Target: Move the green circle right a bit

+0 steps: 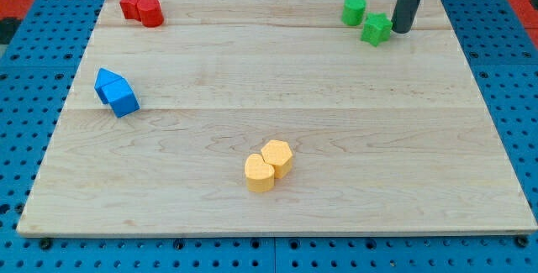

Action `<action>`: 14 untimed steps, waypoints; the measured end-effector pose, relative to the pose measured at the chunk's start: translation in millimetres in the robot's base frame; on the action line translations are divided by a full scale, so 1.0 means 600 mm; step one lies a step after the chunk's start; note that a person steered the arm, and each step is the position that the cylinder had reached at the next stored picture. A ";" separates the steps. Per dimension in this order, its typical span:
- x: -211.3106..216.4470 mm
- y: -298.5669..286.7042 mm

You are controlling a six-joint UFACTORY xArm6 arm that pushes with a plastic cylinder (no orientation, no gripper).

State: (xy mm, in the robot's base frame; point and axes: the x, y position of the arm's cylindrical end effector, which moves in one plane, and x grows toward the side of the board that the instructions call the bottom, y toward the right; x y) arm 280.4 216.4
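The green circle [354, 10] stands near the view's top right on the wooden board [277, 97]. A green star [377, 28] sits just below and to the right of it, close by. My tip [401, 29] is at the star's right side, touching or nearly touching it, and to the right of and a little below the circle.
Two red blocks [141, 7], one a cylinder, sit together at the top left. Two blue blocks [116, 92] sit together at the left edge. Two yellow blocks [269, 165], one a hexagon, sit together at the bottom centre. Blue pegboard surrounds the board.
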 end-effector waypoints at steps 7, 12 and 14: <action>0.019 -0.274; 0.019 -0.279; 0.018 -0.292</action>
State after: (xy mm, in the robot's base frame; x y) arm 291.1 41.0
